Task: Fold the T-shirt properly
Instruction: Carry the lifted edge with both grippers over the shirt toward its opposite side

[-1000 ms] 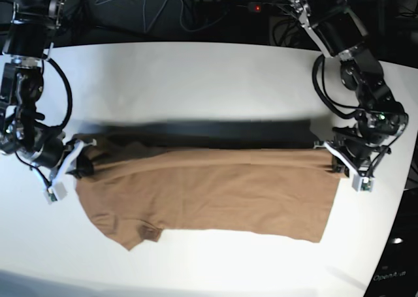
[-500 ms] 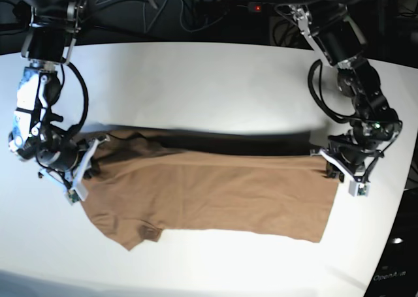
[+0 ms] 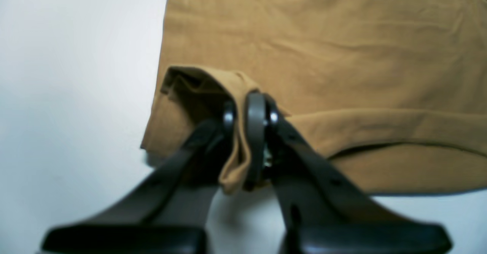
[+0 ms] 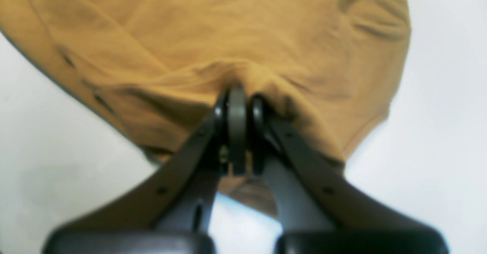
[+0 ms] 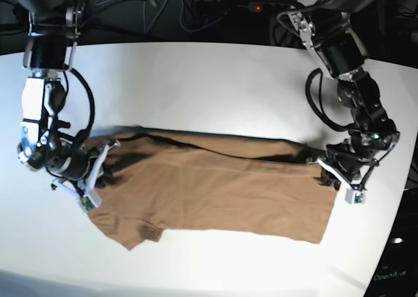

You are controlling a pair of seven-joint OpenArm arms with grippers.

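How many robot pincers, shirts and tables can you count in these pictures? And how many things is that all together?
Pincers: 2, the left pincer and the right pincer, each shut on the shirt
T-shirt: 1, tan-brown
Table: 1, white
Total: 4
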